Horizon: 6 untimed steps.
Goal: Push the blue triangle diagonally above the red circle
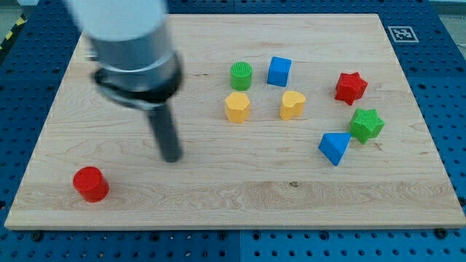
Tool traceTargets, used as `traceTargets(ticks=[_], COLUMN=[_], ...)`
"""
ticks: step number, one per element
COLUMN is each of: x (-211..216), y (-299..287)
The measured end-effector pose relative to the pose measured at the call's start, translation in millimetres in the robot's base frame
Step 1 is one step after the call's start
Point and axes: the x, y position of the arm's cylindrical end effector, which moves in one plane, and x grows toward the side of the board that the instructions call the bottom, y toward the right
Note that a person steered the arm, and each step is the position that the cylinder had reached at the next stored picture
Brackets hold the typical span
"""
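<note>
One blue triangle [334, 148] sits touching a green star [366, 124] at the view's right. My tip [171, 156], a bare rod touching nothing, stands above-right of the red circle [91, 183].

Eight blocks on the tabletop [218, 196]; two red, a circle [91, 183] and a star [350, 87]; two blue, a cube [279, 71] and a triangle [334, 148]; two green, a cylinder [241, 76] and a star [366, 124]; two yellow, a hexagon [237, 107] and a heart [292, 105]; one rod.

Arm reaching down from the view's top left, rod upright, my tip [171, 158] on the board
</note>
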Motion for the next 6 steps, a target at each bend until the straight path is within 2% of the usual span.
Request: traceTargets(ticks=[1,3,4,5,6], x=[7.9,81.5,83.9,55.2,6.8], y=[78.0,187.4,271.0,293.4,272.9])
